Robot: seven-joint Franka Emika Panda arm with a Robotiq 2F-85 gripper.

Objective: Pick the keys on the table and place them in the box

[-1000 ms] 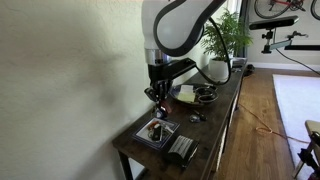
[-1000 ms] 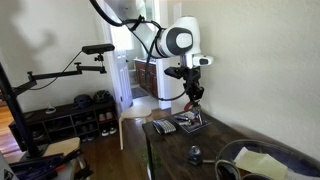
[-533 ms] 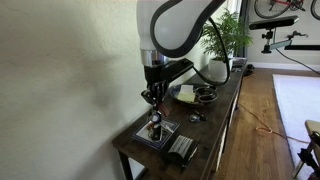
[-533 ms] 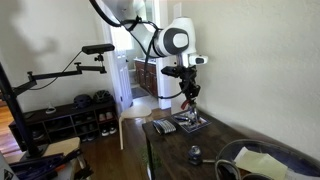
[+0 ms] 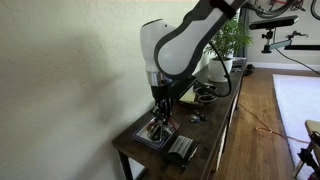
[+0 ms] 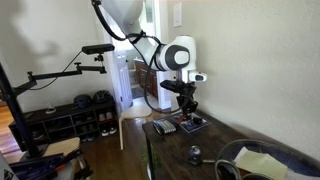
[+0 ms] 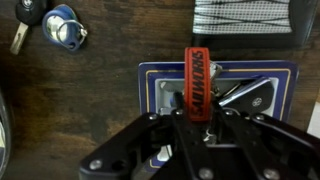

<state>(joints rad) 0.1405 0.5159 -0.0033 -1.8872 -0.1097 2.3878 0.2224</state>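
My gripper (image 5: 158, 117) (image 6: 188, 107) hangs low over the box (image 5: 158, 138) (image 6: 194, 125), near the end of the dark wooden table (image 5: 216, 112). In the wrist view my gripper (image 7: 195, 120) is shut on the red strap (image 7: 195, 84) of the keys. The strap hangs over the box's dark blue rim (image 7: 218, 68). The keys' metal parts (image 7: 246, 97) lie inside the box. I cannot tell whether they rest fully on its floor.
A black ribbed object (image 5: 182, 150) (image 7: 240, 14) lies beside the box at the table's end. Another key with a blue tag (image 7: 63, 27) lies on the table. A dark bowl with yellow-green paper in it and a plant (image 5: 226, 38) stand farther along. The wall is close beside the table.
My arm has come down and bent lower over the box, carrying the keys with it. The keys now reach into the box.
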